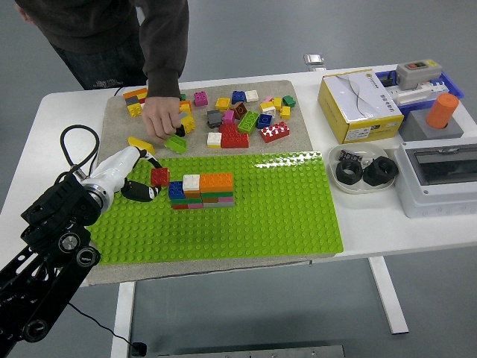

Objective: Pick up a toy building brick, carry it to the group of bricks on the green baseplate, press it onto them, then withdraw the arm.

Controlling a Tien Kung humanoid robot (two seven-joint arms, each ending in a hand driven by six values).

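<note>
the fingers (141,190) of the left hand (127,175) are pinched on a red brick (159,177), which hangs just left of the group of bricks (201,191) on the green baseplate (253,216), close to its blue end piece but not yet over it. whether the brick touches the stack's side cannot be told from this view. the right hand is not in view.

the step in hand looks like the carry, nearly done. to finish it well, the brick should be lifted enough to clear the top layer, then brought across so its edges run parallel to the stack's rows; a skewed brick will not seat on the studs. the blue and white tops at the left end seem the nearest landing spot. it should come down level, and the press should go straight down rather than sideways, since a side push could slide or topple the stack.

at the far side a person's hand (159,119) is on a green brick (176,142) among the loose bricks (238,112) on the grey mat (112,127), near the arm's path, so the withdrawal should stay low and to the left over the tabletop (45,134).
</note>
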